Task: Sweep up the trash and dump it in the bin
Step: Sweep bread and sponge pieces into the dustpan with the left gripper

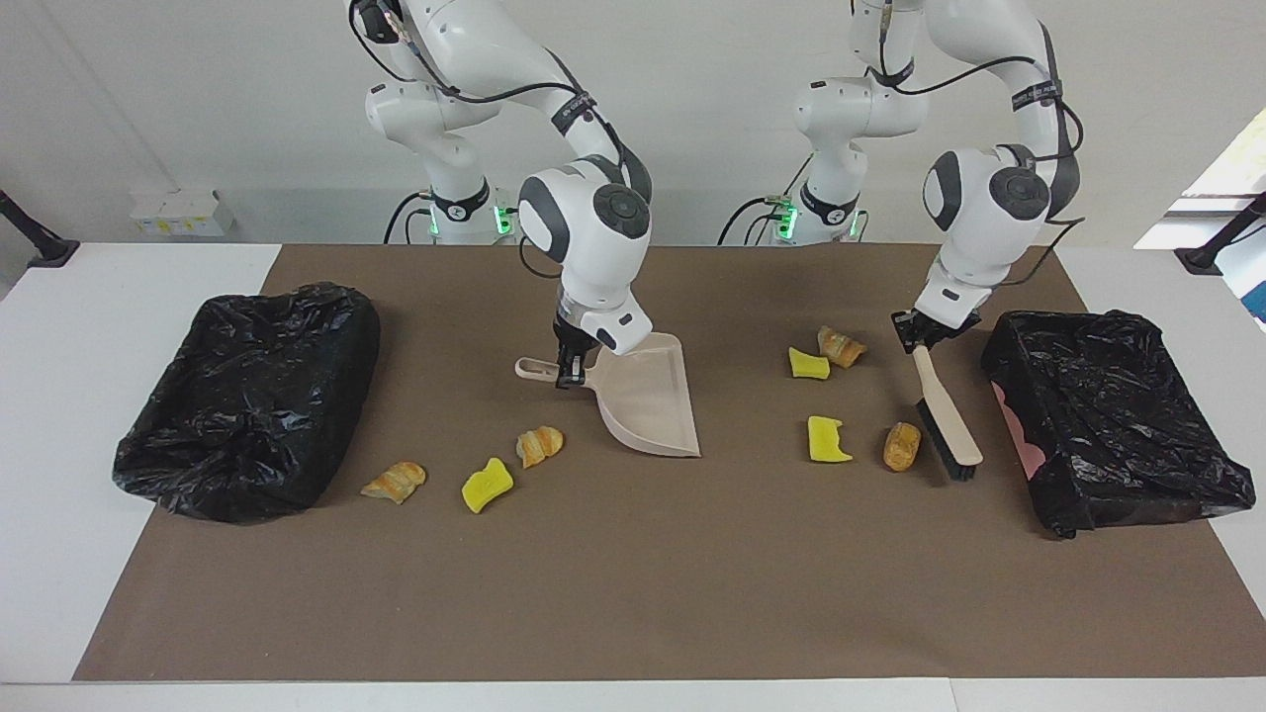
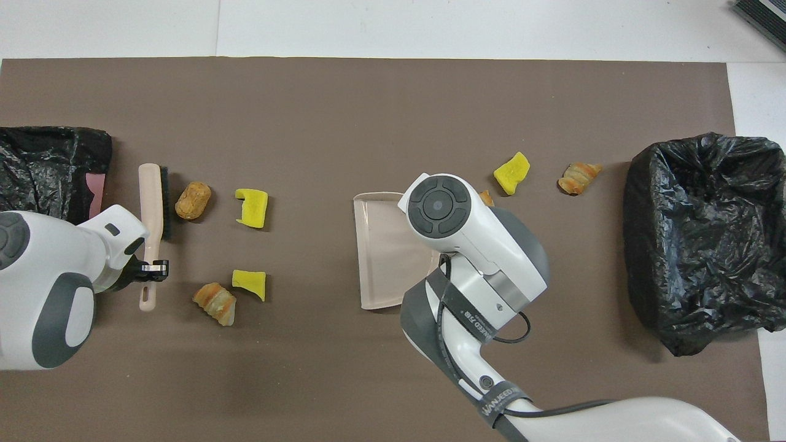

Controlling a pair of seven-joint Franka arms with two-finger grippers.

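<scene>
My right gripper (image 1: pixel 566 373) is shut on the handle of the beige dustpan (image 1: pixel 648 400), whose lip rests on the brown mat; in the overhead view the wrist hides that gripper and part of the dustpan (image 2: pixel 376 245). My left gripper (image 1: pixel 925 339) is shut on the handle of the beige brush (image 1: pixel 948 420), bristles down on the mat beside a pastry lump (image 1: pixel 900 446). Two yellow chunks (image 1: pixel 827 440) (image 1: pixel 809 364) and another pastry lump (image 1: pixel 841 346) lie between brush and dustpan. Toward the right arm's end lie two pastry lumps (image 1: pixel 394 482) (image 1: pixel 539 445) and a yellow chunk (image 1: pixel 487 485).
A bin lined with a black bag (image 1: pixel 1118 415) stands at the left arm's end, close beside the brush. A second black-bagged bin (image 1: pixel 247 396) stands at the right arm's end. The brown mat (image 1: pixel 633 593) covers the table's middle.
</scene>
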